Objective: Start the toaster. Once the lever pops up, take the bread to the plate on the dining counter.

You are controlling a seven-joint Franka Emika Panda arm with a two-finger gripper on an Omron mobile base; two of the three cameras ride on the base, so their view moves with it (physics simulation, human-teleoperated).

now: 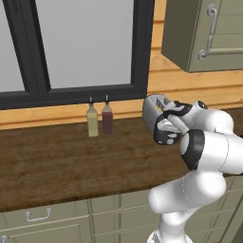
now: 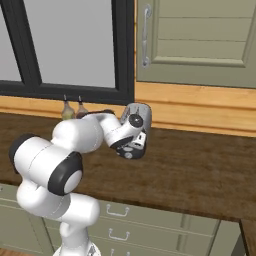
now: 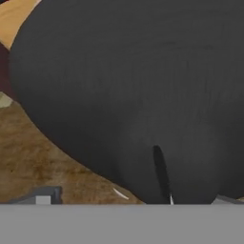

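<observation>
Nearest the cameras, the white arm (image 1: 204, 156) rises from the base and bends forward over the dark wood bench (image 1: 57, 161), whose front carries olive-green drawers (image 2: 117, 220) with metal handles. At the end of the arm, the pincer (image 1: 166, 124) is pressed close against the toaster (image 1: 153, 111), a rounded silver-grey body standing on the bench below the window's right corner. In the right base view the hand covers only part of the toaster (image 2: 141, 116); whether the pincer is wide or narrow cannot be told. In the hand view the toaster's black end panel (image 3: 143, 81) lies directly ahead, with a dark vertical slot (image 3: 160, 171) low on it, just above the fingertips. Left of the toaster, near the wall, stand two bottles, one yellowish (image 1: 92, 121) and one dark red (image 1: 107, 118), side by side. Behind them are the black-framed window (image 1: 85, 90) and, at upper right, an olive wall cabinet (image 1: 209, 33).
</observation>
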